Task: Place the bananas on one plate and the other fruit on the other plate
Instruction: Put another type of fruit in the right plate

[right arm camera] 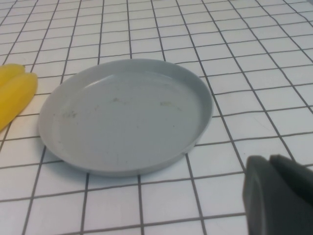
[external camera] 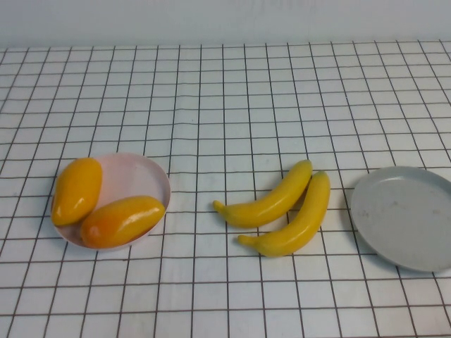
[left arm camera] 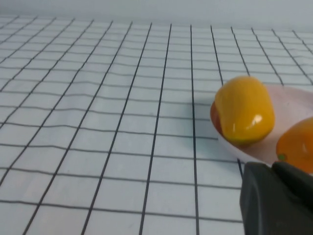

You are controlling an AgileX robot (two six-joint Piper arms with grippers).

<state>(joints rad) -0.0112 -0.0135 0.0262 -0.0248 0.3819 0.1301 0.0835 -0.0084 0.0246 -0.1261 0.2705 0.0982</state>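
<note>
- Bananas (external camera: 282, 211), two of them, lie side by side and touching on the bench (external camera: 225, 91), out in the open between the two plates and on neither one.
- Their pointed tips face the robot's left; their thicker ends reach toward the grey plate (external camera: 409, 217) without touching it.
- In the right wrist view the ends of both bananas (right arm camera: 14, 95) show just beside the rim of the grey plate (right arm camera: 124, 115), apart from it.
- Nothing lies in the grey plate; its floor carries a few faint scuff marks.
- Both mango-like fruits (external camera: 106, 208) lie in the pink plate (external camera: 144, 176) on the robot's left, set at an angle to each other and close together at their near ends; the one on the left overhangs the rim a little.
- In the left wrist view one mango-like fruit (left arm camera: 243, 110) sits on the pink plate (left arm camera: 293, 105), with the second one cut off at the frame edge.
- The left pincer (left arm camera: 279, 200) appears only as a dark body at the corner of its own view, near the pink plate; it is clenched with nothing in it.
- The right pincer (right arm camera: 279, 196) shows the same way, low beside the grey plate, clenched and holding nothing.
- A white cloth with a black grid covers the bench.
</note>
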